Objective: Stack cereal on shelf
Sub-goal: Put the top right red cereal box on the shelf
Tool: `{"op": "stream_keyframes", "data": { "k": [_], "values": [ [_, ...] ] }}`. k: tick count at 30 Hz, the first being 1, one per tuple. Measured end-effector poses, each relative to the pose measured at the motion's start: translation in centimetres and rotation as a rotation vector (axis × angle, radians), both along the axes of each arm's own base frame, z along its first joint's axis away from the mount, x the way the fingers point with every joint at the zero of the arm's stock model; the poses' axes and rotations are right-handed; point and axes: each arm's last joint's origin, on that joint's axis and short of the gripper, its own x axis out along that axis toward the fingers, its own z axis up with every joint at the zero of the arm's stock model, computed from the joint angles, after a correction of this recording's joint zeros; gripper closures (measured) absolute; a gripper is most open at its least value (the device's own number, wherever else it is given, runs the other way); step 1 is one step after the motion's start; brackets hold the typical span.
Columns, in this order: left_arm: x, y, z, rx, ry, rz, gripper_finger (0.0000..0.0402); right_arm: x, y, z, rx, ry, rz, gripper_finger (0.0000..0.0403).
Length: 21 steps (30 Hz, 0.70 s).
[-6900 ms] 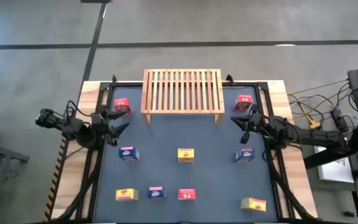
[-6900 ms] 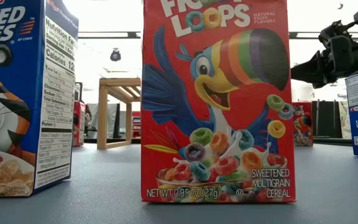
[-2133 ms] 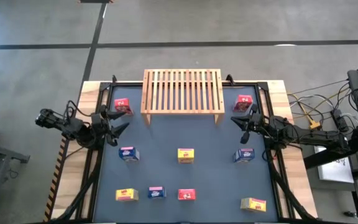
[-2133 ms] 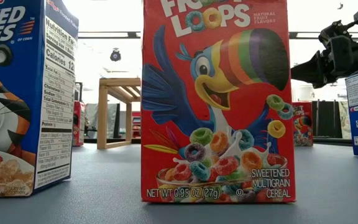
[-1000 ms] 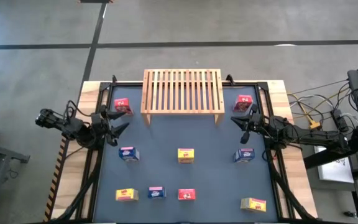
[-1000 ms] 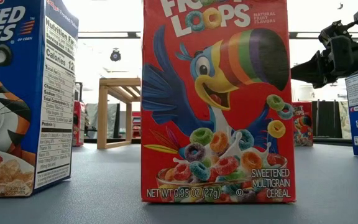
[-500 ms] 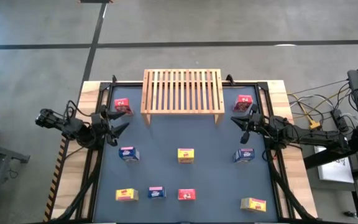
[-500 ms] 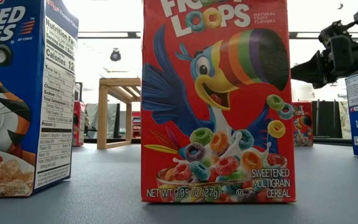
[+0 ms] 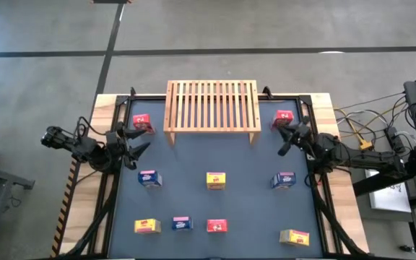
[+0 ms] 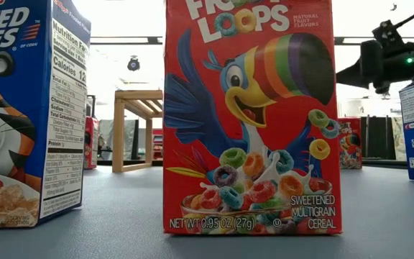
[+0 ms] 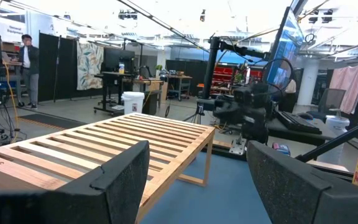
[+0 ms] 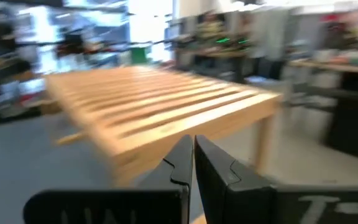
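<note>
The wooden slatted shelf stands on its legs at the table's far middle. Nine small cereal boxes stand apart on the dark mat: red; blue; yellow. My left gripper is open and empty at the left, near the far-left red box; its wide-apart fingers face the shelf. My right gripper is shut and empty, just near of the far-right red box, facing the shelf.
In the low view the near red box and a blue box fill the front, with the shelf behind. The mat between the boxes is bare. Cables and equipment lie off the table's right side.
My right gripper has moved a little toward the table's far edge, closer to the far-right red box, and has risen slightly. The boxes and the shelf have stayed where they were.
</note>
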Motion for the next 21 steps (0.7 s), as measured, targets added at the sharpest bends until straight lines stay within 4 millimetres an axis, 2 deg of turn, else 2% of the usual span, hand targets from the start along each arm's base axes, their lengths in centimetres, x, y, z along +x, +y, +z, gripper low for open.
{"op": "stream_keyframes", "data": {
  "k": [10,16,21],
  "values": [
    [0.0,0.0,0.0,0.0,0.0,0.0,0.0148,-1.8,-0.1,3.0,-0.078,-0.111,-0.178,0.0394],
    [0.0,0.0,0.0,0.0,-0.001,0.0,0.0148,-2.2,0.0,4.2,-0.066,-0.163,-0.17,0.0394],
    [0.0,0.0,0.0,0.0,0.0,0.0,0.0148,-2.1,-0.1,4.4,-0.017,-0.195,-0.163,0.0394]
  ]
}}
